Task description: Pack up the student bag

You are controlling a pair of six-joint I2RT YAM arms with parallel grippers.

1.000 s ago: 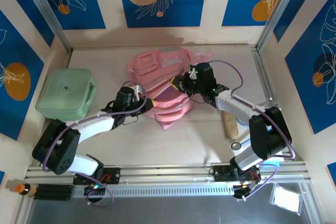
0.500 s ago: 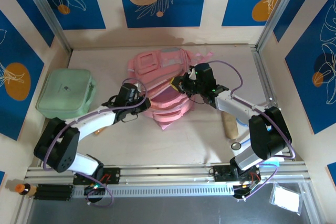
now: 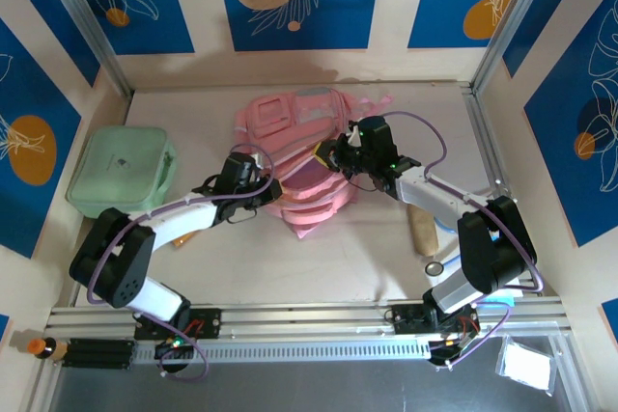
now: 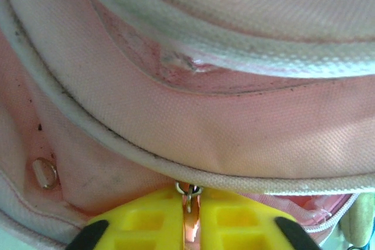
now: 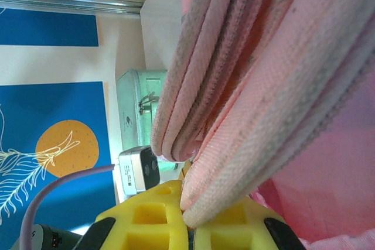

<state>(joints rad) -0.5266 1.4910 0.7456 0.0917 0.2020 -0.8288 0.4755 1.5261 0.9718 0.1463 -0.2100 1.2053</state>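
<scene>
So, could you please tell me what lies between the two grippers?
The open mouth of the bag, in the top view, spans from the left gripper to the right gripper.

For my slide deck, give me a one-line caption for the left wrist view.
Close-up: left end effector shut on the metal zipper pull of the pink student bag.

Student bag [image 3: 294, 123] at centre, case [image 3: 121, 173] well to its left.
</scene>
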